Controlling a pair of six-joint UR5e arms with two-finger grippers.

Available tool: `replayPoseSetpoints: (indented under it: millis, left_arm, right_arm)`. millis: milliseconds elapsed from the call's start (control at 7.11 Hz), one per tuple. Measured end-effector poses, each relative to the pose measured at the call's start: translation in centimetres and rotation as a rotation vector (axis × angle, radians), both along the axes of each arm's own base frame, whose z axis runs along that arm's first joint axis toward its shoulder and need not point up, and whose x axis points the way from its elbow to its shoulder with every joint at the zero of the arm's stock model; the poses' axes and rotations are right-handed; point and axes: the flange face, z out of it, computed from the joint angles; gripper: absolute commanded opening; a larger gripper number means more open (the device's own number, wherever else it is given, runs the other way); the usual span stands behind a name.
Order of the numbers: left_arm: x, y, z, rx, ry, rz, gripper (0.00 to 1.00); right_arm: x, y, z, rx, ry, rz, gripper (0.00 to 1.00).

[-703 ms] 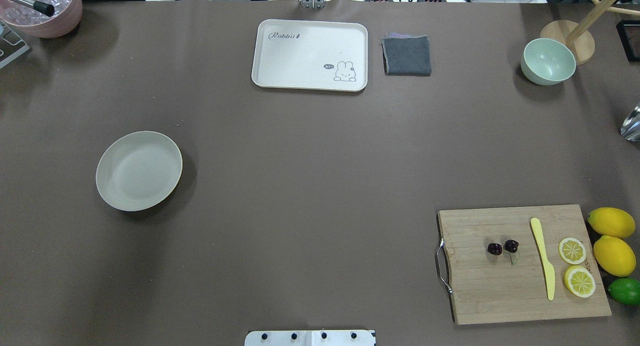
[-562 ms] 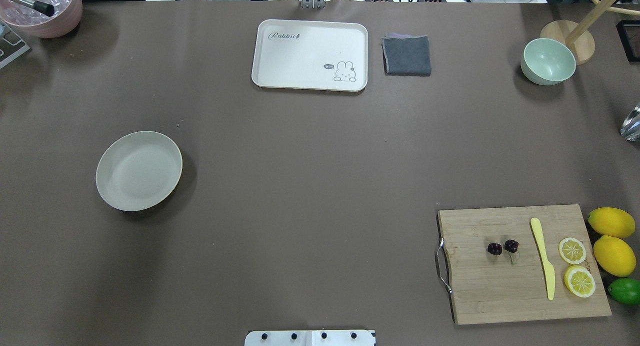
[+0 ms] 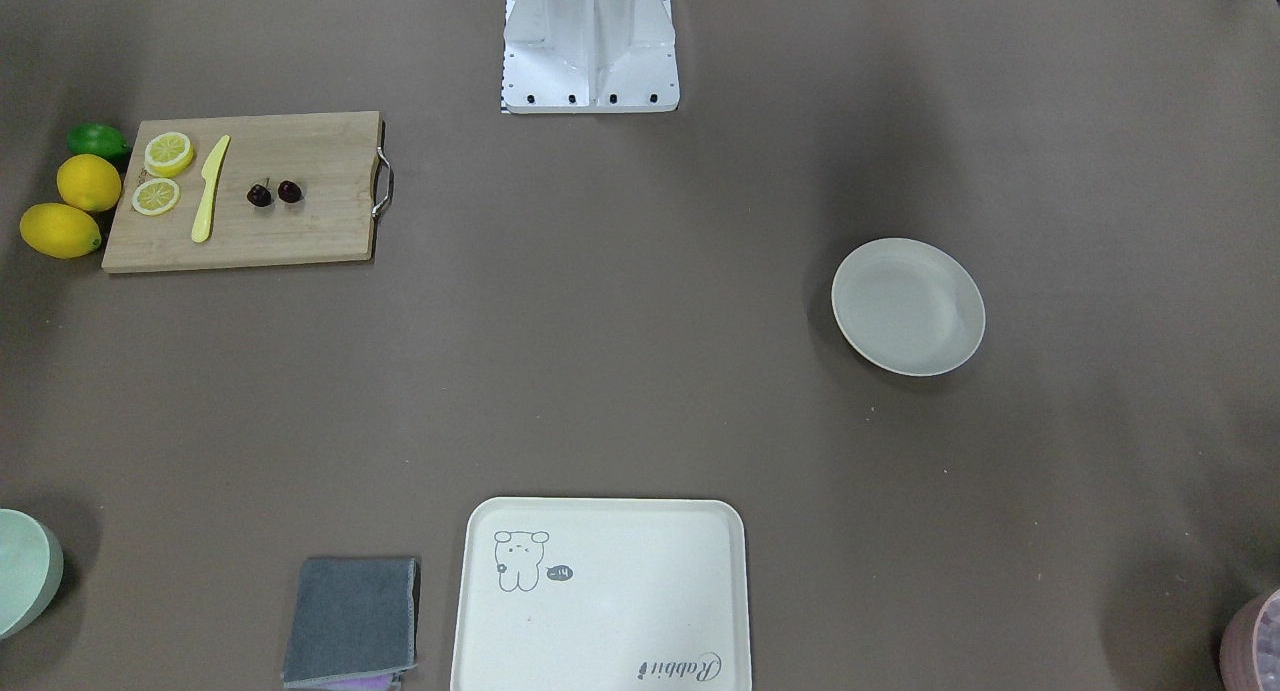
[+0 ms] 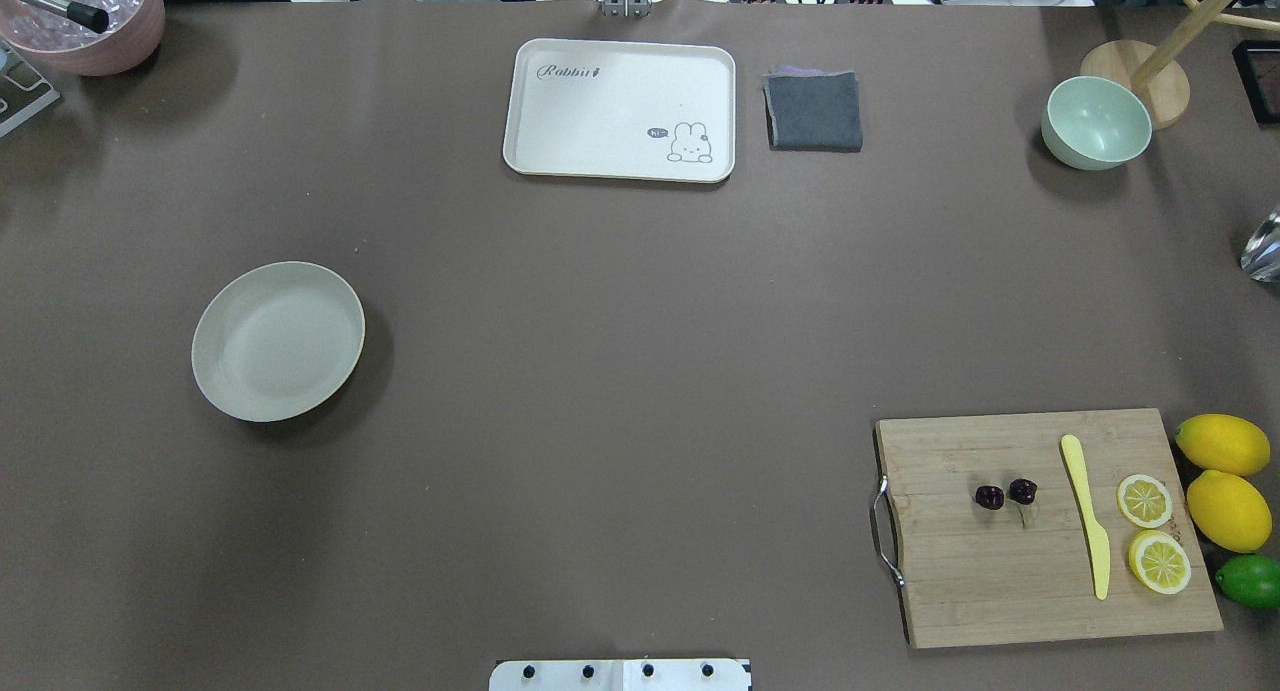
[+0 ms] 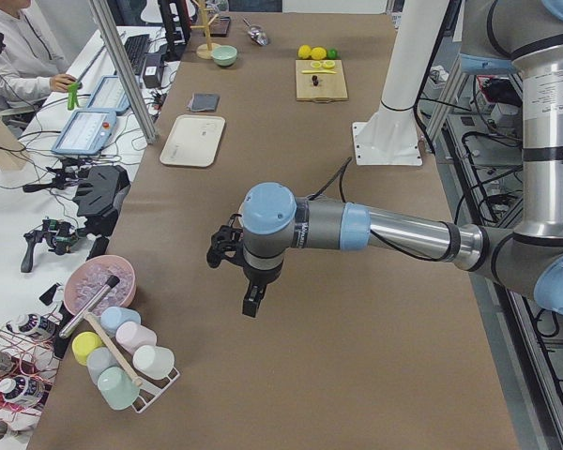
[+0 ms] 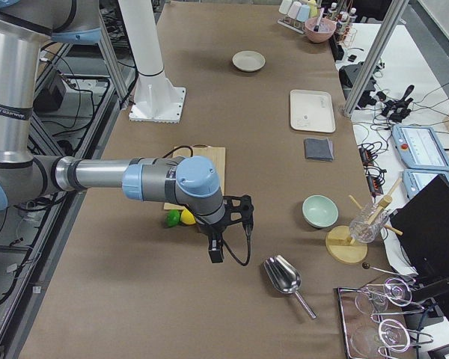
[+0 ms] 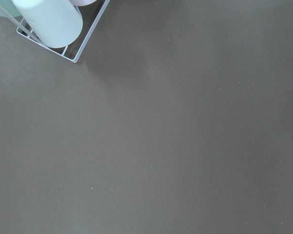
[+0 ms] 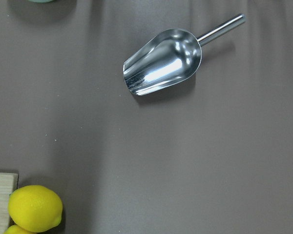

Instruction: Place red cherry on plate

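Left claw (image 5: pixel 251 302), right claw (image 6: pixel 216 251): grip cannot tell | red cherry (image 4: pixel 1006 494) on board (image 4: pixel 980 591), off edges | plate (image 4: pixel 278 341) well apart

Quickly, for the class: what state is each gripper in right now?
Left gripper: cannot be told, seen only from the side.
Right gripper: cannot be told, seen only from the side.

We count two cherries (image 4: pixel 990 497), one plate (image 4: pixel 278 341), one tray (image 4: pixel 610 101), one folded cloth (image 4: pixel 814 111), one green bowl (image 4: pixel 1096 121), one cutting board (image 4: pixel 960 591), one yellow knife (image 4: pixel 1085 511), two lemon slices (image 4: pixel 1144 500), two whole lemons (image 4: pixel 1222 444), one lime (image 4: pixel 1250 581), one metal scoop (image 8: pixel 163 61).
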Motion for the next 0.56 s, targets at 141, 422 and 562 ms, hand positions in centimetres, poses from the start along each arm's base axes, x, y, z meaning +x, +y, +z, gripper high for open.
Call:
replayPoseSetpoints:
  millis: [141,422,562]
  left_arm:
    - [-0.1,-0.9,-1.6,0.049,-0.004,-0.001,0.98]
    - [-0.4,-3.8,-3.4,0.189,-0.014,-0.013,0.98]
    - [-0.2,-4.7,-2.6,0.203,0.035,-0.014,0.98]
  right_arm:
    - [0.1,0.4,0.2,0.020,-0.032,0.000,1.00]
    - [0.2,0.3,-0.7,0.048,-0.068,0.027,1.00]
    - [0.0,-0.2,-1.5,0.044,-0.078,0.047,1.00]
